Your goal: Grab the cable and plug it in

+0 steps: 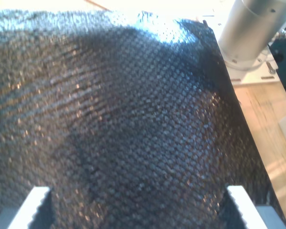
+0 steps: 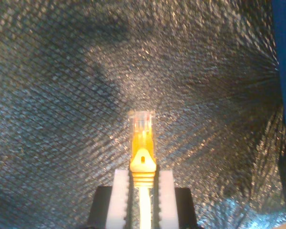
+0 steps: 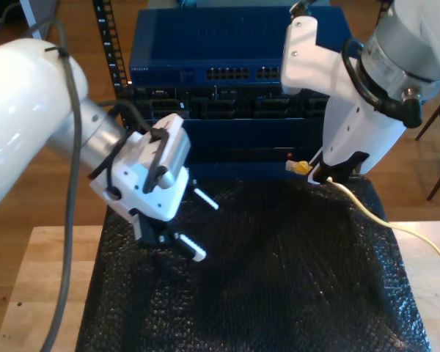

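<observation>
Now we see my second gripper (image 3: 324,174), at the exterior view's right, with its fingers (image 2: 120,195) clamped on the cable (image 2: 143,143), plug forward above the black mat (image 3: 279,279). My first gripper (image 3: 199,227), fingers spread wide, hangs over the mat's left.

Light is uneven across the black mat (image 3: 279,279): ahead of my first gripper (image 1: 138,210) a broad shadow darkens the weave, while the far edge beyond it blows out to white glare. The wrist pictures are soft and grainy (the fingers (image 1: 35,202) nearest the lens blur most). In front of my second gripper (image 2: 144,191) the plug (image 2: 142,126) glows overexposed. The exterior view is evenly lit and sharper.
</observation>
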